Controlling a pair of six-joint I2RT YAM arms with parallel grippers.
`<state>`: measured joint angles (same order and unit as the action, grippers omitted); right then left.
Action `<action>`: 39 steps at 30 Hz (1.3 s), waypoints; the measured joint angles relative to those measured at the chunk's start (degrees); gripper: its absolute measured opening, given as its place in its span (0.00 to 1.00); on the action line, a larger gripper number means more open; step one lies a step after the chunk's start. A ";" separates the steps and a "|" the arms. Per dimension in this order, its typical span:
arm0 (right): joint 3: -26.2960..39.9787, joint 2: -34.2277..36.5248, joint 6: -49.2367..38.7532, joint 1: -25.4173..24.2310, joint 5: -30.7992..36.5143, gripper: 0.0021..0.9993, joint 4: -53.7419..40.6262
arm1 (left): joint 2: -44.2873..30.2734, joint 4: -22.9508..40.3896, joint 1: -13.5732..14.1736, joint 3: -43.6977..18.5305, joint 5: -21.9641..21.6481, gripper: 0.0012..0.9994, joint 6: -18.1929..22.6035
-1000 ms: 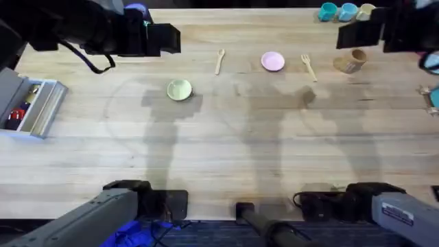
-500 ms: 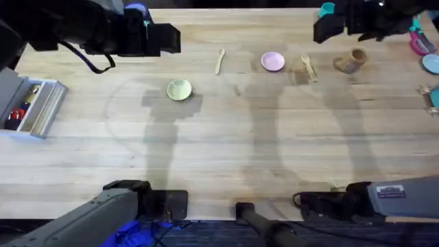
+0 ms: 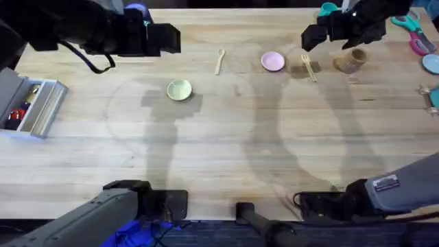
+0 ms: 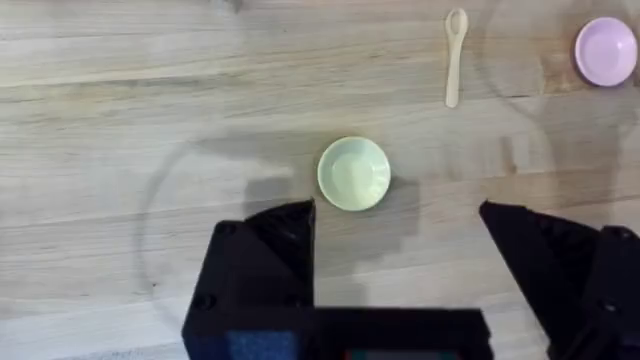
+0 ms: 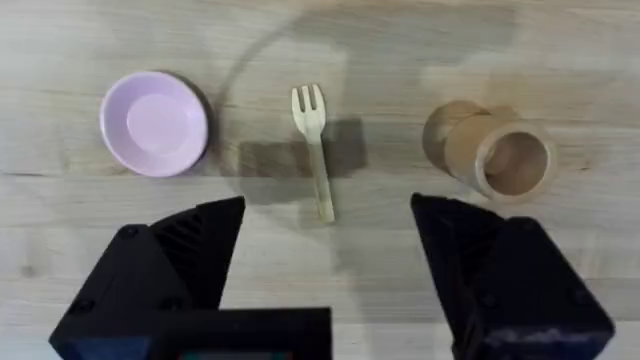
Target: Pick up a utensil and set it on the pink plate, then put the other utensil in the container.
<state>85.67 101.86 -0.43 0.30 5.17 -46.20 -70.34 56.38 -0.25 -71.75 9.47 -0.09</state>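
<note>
At the far right of the worktop [image 3: 226, 158], the right hand [image 3: 310, 38] hangs above the fork [image 3: 309, 67], fingers spread wide, nothing between them. From the right wrist camera the fork [image 5: 314, 146] lies flat on the wood, in line with the gap between the two black fingers [image 5: 180, 255], tines pointing away from the hand. Pink plate [image 5: 154, 123] sits just beside the fork on one side, brown cup [image 5: 497, 154] on the other; none of the three touch. The cup's round opening faces the wrist camera, inside looks bare.

Overhead order along the far edge, left to right: spoon [image 3: 219, 60], pink plate [image 3: 273, 62], fork, brown cup [image 3: 348, 61]. Spoon lies well apart from the plate, bowl end toward the far edge.

Left hand [image 3: 164, 38] is up at the far left, also released (wide gap between its fingers [image 4: 262, 262] in its wrist view). Below it in that view sits the yellow-green dish [image 4: 354, 173], upright and clear of the fingers. Spoon [image 4: 454, 66] and pink plate [image 4: 606, 50] show farther off in the same view.

A grey tray [image 3: 38, 106] rests at the left edge of the worktop, some small items inside (too small to identify). Teal little cups [image 3: 337, 10] stand at the far edge behind the right hand.
</note>
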 joint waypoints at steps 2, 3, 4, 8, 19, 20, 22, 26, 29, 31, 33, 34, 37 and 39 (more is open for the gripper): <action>0.00 0.01 0.00 0.00 0.00 1.00 0.38 | -0.01 0.00 0.00 0.00 0.00 0.99 0.01; 0.00 0.01 0.00 0.00 0.00 1.00 0.57 | 0.01 0.03 0.00 0.00 0.00 0.99 0.02; 0.00 0.01 0.00 0.00 0.00 1.00 0.92 | 0.01 0.09 0.01 0.00 0.01 0.99 0.01; 0.00 0.01 0.00 0.00 0.00 1.00 2.70 | -0.01 0.82 0.00 0.00 0.02 0.99 0.01; 0.07 1.67 -0.02 0.00 0.00 1.00 7.00 | -0.01 1.55 0.00 0.00 0.02 0.99 0.01; 0.07 2.29 -0.02 0.00 0.01 1.00 7.00 | 0.00 1.55 0.01 0.00 0.02 0.99 -0.01; 0.07 3.79 -0.02 0.00 0.00 1.00 6.91 | 0.00 1.55 0.00 0.00 0.02 0.99 0.00; 0.07 6.55 -0.02 0.00 0.00 1.00 6.09 | 0.00 1.55 0.02 0.00 0.02 0.99 0.02; 0.07 7.73 -0.02 0.00 0.00 1.00 5.10 | -0.01 1.55 0.00 0.00 0.02 0.99 0.01; 0.07 8.05 -0.02 0.00 0.00 1.00 4.14 | -0.01 1.55 0.02 0.00 0.02 0.99 -0.01; 0.07 8.14 -0.01 0.00 0.00 1.00 3.61 | -0.01 1.55 0.01 0.00 0.02 0.99 0.02; 0.07 8.14 -0.02 0.00 0.00 1.00 3.64 | -0.01 1.55 0.02 0.00 0.02 0.99 0.01; 0.07 8.16 -0.02 0.00 0.00 1.00 3.64 | -0.01 1.57 0.00 0.00 0.02 0.99 0.02; 0.07 8.39 -0.02 0.00 0.00 1.00 3.70 | -0.01 1.57 0.00 0.00 0.02 0.99 -0.01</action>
<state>85.73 110.25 -0.45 0.30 5.17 -42.50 -70.35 57.95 -0.25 -71.75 9.50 -0.10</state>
